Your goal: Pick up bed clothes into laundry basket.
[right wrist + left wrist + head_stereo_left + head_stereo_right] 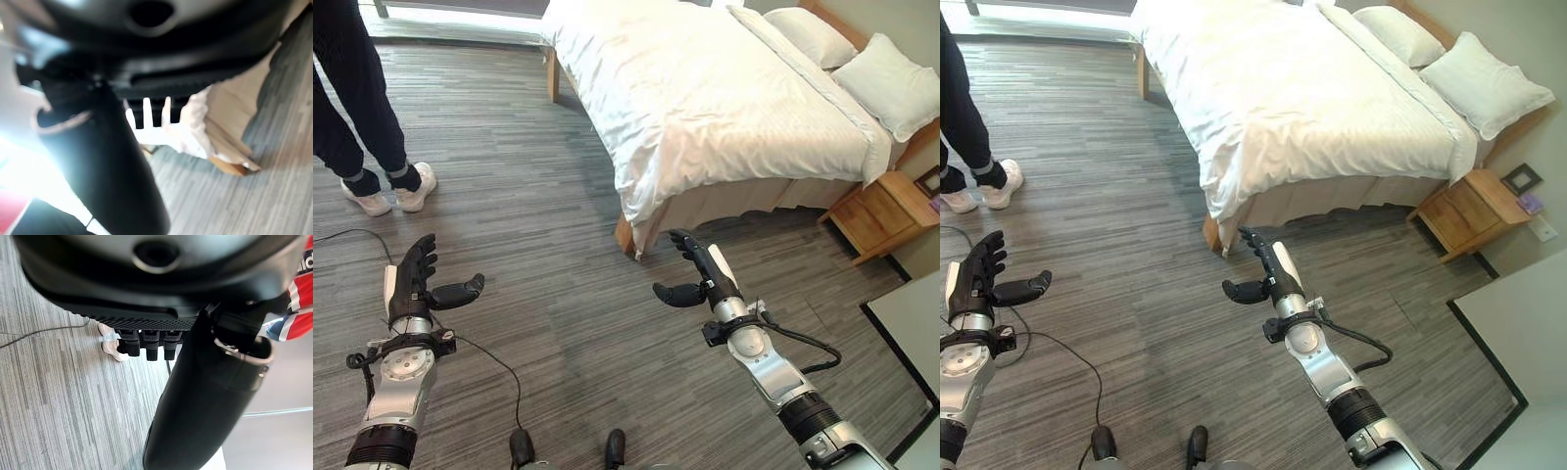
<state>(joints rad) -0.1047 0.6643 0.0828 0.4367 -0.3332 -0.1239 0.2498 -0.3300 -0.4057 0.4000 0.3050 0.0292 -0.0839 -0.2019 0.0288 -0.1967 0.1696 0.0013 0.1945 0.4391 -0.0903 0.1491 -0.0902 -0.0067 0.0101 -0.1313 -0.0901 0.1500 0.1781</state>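
Left hand (414,284): held over the floor (529,196), well clear of the bed (705,98), fingers straight and spread, thumb out sideways, nothing in it.
Right hand (697,276): just short of the bed's near corner, fingers extended, thumb out, holding nothing.
Bedclothes: the white duvet (685,108) lies spread over the bed, draping over that corner; two pillows (891,83) at the far end.
Nightstand (881,211): beside the bed's pillow end.
Person (357,108): stands on the floor, well away from the bed.

Left hand (413,282) and right hand (696,274) raised, fingers straight, thumbs out, holding nothing.
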